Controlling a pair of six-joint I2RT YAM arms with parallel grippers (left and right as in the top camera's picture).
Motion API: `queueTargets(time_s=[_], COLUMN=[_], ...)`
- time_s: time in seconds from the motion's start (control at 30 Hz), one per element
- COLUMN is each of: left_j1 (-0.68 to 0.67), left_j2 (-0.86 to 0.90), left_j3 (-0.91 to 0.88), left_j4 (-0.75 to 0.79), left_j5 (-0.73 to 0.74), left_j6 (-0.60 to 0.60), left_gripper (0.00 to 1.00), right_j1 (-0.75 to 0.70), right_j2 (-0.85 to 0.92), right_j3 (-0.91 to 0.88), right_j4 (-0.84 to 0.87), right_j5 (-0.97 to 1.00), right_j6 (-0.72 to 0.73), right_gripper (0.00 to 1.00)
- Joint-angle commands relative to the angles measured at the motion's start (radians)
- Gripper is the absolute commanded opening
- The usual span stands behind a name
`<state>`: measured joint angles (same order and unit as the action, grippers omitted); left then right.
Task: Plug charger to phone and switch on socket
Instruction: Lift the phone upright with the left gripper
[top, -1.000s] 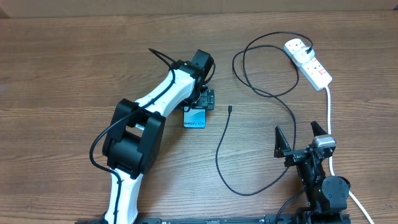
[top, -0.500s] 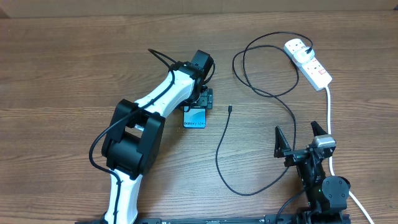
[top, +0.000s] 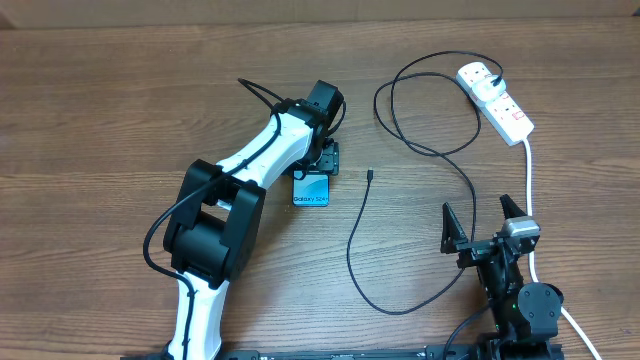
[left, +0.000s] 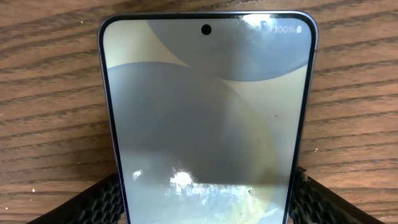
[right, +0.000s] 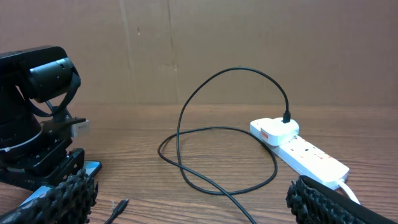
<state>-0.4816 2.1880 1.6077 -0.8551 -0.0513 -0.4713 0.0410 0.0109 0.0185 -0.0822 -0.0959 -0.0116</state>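
The phone (top: 312, 192) lies flat on the table, screen up. My left gripper (top: 323, 160) is over its upper part and shut on it. In the left wrist view the phone (left: 205, 106) fills the frame, and the left gripper (left: 205, 208) has a pad against each long edge. The charger (top: 352, 240) is a black cable looping over the table. Its connector tip (top: 370, 175) lies free to the right of the phone, and its plug (top: 491, 76) sits in the socket (top: 497, 100). My right gripper (top: 485, 226) is open and empty near the front edge.
The socket's thick white cord (top: 528, 175) runs down past my right gripper. In the right wrist view, the socket (right: 305, 152), the connector tip (right: 118, 205) and the left arm (right: 37, 124) show, with a cardboard wall (right: 249, 37) behind.
The phone has shifted very slightly to the left with my left gripper. The right arm and the cable have not moved.
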Motion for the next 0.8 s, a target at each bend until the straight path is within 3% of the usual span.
queueTargets(time_s=[0.0,0.23,0.53,0.77], left_j1=[0.011,0.012,0.012,0.05], left_j2=[0.017,0.015,0.015,0.015], left_j3=[-0.034,-0.023,0.108,0.193], left_j4=[-0.01,-0.025,-0.153,-0.235], left_j5=[0.031,0.053,0.111,0.306], left_j6=[-0.005,-0.009,-0.016,-0.016], left_gripper=[0.78,0.78,0.74,0.74], right_j1=[0.004,0.004,0.004,0.004], right_j2=[-0.008,-0.008,-0.008,-0.008], right_j3=[-0.01,-0.01,-0.01,-0.01], right_j4=[0.004,0.004,0.004,0.004], right_j5=[0.013,0.013,0.013,0.013], right_j6=[-0.005,-0.005,-0.005,-0.005], right_gripper=[1.0,1.0,1.0,1.0])
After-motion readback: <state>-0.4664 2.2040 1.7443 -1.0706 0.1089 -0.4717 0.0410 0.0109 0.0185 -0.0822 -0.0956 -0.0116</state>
